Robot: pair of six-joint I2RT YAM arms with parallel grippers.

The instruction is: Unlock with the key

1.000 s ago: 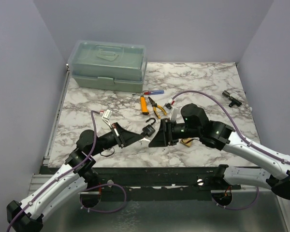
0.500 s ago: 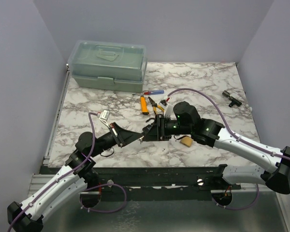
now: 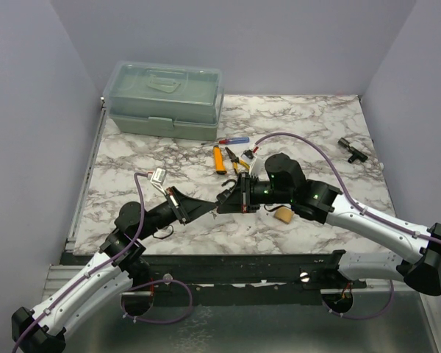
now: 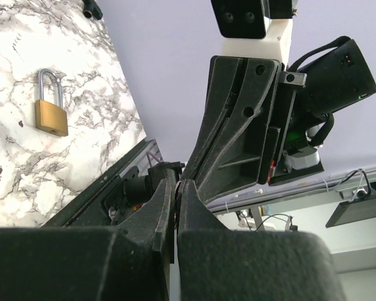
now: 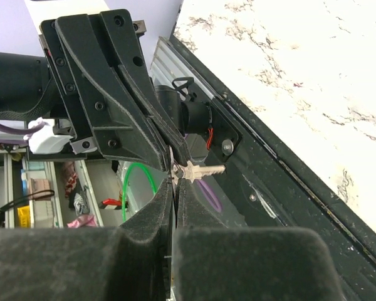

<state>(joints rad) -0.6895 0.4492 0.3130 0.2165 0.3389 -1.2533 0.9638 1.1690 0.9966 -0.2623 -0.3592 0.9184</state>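
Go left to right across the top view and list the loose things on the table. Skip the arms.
green toolbox → orange tool → yellow-handled pliers → brass padlock → small black part. The screwdriver is left out because it spans the orange tool and the pliers.

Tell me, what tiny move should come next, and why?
Probably the left tool should open slightly: both tools look shut on the small silver metal key, so one must release before the right tool can carry it to the brass padlock.
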